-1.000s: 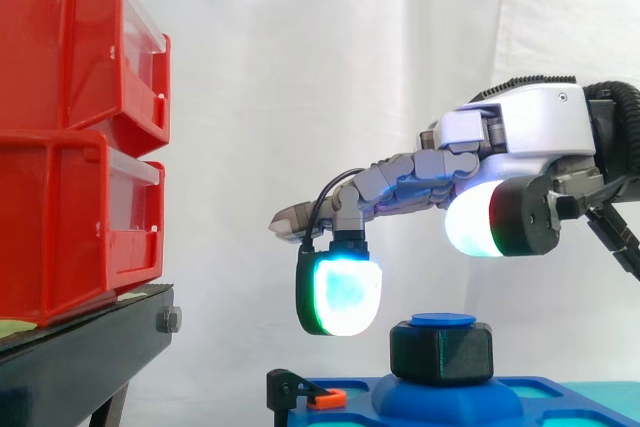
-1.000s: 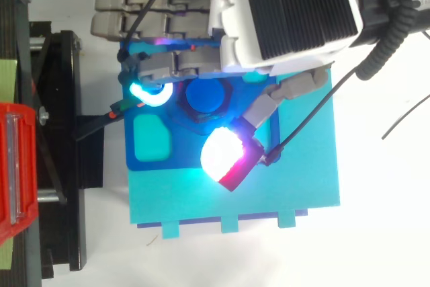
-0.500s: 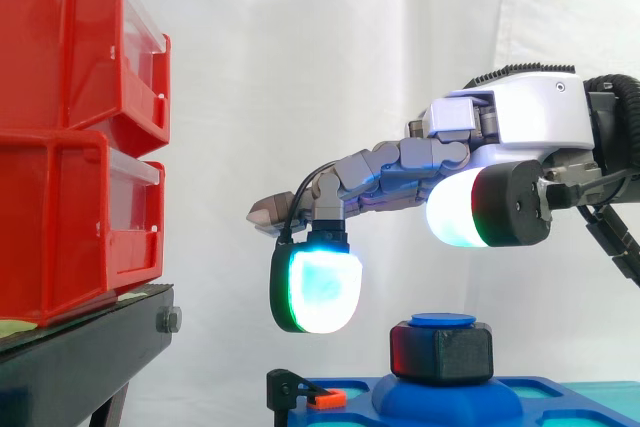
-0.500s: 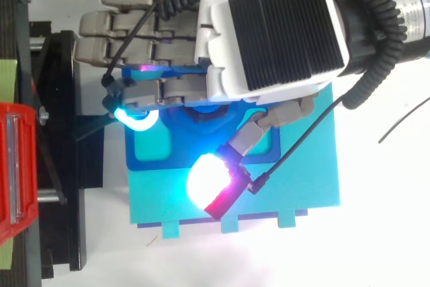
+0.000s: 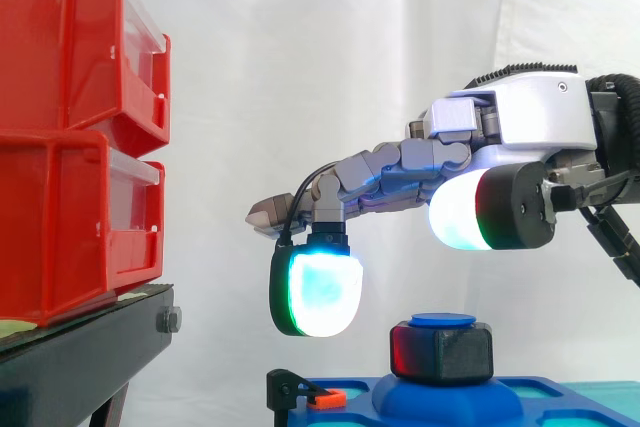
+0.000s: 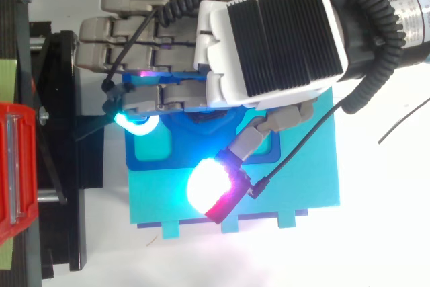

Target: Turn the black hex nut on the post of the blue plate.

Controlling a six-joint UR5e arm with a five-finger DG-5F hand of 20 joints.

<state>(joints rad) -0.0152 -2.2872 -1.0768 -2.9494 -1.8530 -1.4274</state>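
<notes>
Hovering fingers (image 5: 311,293), black hex nut (image 5: 441,352) below, untouched

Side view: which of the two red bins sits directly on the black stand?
The lower red bin: its base rests on the black stand. The upper red bin is stacked on top of it, clear of the stand.

A softly folded white curtain (image 5: 330,67) hangs behind. At 9 o'clock two red bins (image 5: 60,217) sit stacked on a black stand (image 5: 90,347), evenly lit.
</notes>
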